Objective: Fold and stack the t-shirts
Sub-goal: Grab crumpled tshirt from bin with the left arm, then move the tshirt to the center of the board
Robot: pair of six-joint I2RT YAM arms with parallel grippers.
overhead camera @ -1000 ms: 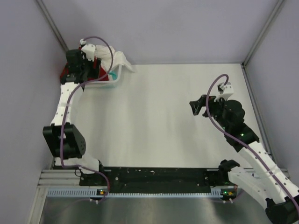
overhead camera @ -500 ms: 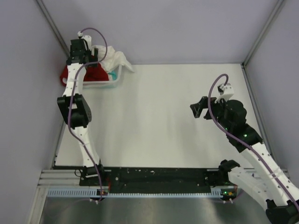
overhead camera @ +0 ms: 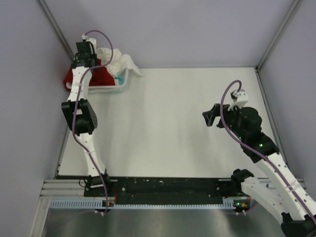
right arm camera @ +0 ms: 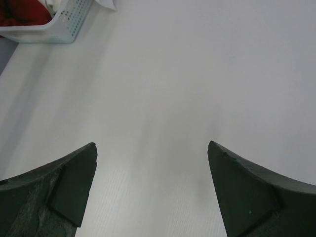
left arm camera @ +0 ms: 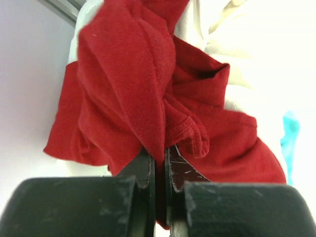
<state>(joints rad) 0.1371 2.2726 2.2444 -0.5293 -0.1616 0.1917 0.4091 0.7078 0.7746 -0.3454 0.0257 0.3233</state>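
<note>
Jaws of the left gripper (left arm camera: 159,155) were clamped together on a fold of the red shirt (left arm camera: 128,74), which sat bunched in the basket (right arm camera: 64,24) with the white shirt (overhead camera: 118,60) heaped over the basket's far rim. Well away from the basket, the right gripper (right arm camera: 150,163) hung over the table (overhead camera: 168,123), jaws wide apart, holding nothing.

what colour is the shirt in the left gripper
The t-shirt is plain deep red; the left wrist view shows it best.

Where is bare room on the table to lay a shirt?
Free: the middle of the table, between the basket, the right fingers and the base rail. Crowded: the far left corner, where the left fingers pinch the red shirt.
</note>
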